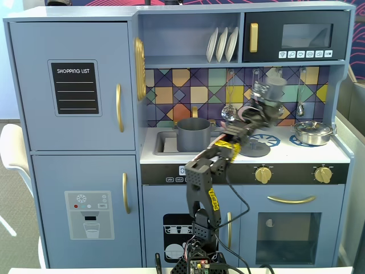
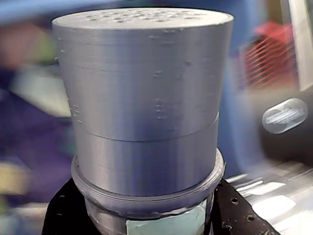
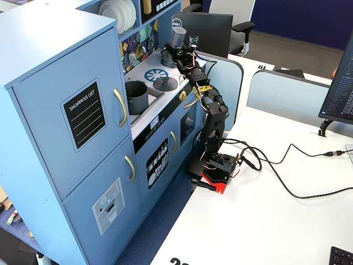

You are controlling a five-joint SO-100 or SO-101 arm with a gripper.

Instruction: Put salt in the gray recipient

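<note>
The salt shaker is a gray cylinder held upright in my gripper, above the right part of the stovetop. In the wrist view its gray cap fills the frame, with a strip of pale green label below. My gripper is shut on the shaker, and its black fingers press both sides. The matte gray pot stands in the sink, to the left of and below the shaker. In a fixed view the shaker is beyond the pot.
A flat dark gray lid with a knob lies on the stove burner between pot and gripper. A shiny silver lidded pan sits at the right of the counter. Utensils hang on the tiled back wall. A microwave shelf is overhead.
</note>
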